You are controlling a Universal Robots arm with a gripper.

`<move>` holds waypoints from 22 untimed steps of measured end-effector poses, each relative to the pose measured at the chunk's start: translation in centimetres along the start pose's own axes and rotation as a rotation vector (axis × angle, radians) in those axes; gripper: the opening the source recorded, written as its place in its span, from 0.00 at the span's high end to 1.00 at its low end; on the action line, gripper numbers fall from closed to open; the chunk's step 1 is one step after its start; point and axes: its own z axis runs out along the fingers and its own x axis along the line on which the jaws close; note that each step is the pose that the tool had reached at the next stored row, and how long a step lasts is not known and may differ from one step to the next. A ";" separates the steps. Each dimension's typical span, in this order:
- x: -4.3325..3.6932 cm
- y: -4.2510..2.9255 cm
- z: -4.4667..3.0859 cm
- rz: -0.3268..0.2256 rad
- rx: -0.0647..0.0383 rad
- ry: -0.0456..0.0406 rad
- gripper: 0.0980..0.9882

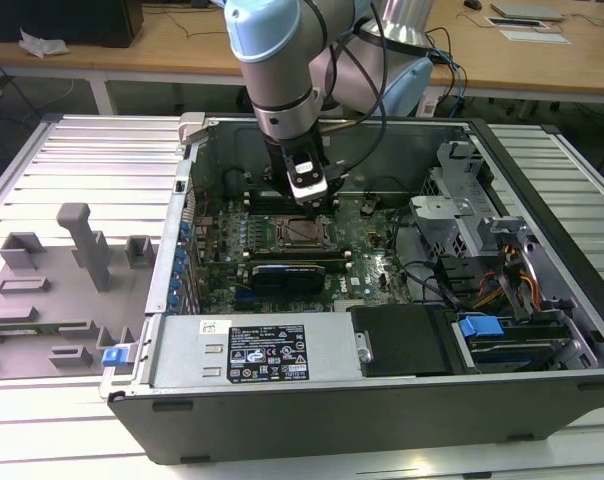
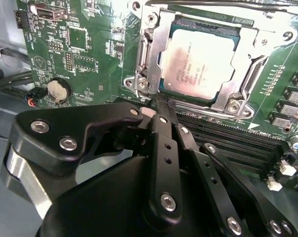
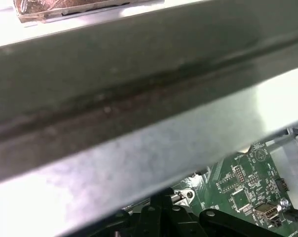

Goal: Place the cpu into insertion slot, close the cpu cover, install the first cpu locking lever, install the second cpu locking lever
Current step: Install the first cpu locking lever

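Observation:
The cpu (image 2: pixel 198 64), silvery with print on top, lies flat in the insertion slot (image 1: pixel 300 233) on the green board. The cpu cover (image 2: pixel 151 54), a silvery frame plate, lies down around the chip and hides most of the slot. A thin metal lever rod (image 2: pixel 213 4) runs along one edge of the socket. My gripper (image 2: pixel 161 104) is shut, its black fingertips pressed together at the socket's corner; I cannot tell whether they pinch anything. In the exterior view the gripper (image 1: pixel 308 192) hangs just above the socket inside the open case. The first wrist view has the gripper (image 3: pixel 161 205) below a grey case wall.
Long black memory slots (image 2: pixel 238 143) run beside the socket and a coin battery (image 2: pixel 57 90) sits nearby. A black graphics card (image 1: pixel 292 270), the power supply (image 1: pixel 252 350), a drive cage (image 1: pixel 462 200) and cables crowd the case. A grey fixture tray (image 1: pixel 52 290) lies at the exterior view's left.

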 end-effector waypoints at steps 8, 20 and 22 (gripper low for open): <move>-0.20 0.12 -0.32 -0.001 0.000 0.0003 0.99; -0.19 0.16 -0.34 0.007 -0.036 0.0094 0.99; -0.19 0.16 -0.34 0.009 -0.039 0.0106 0.99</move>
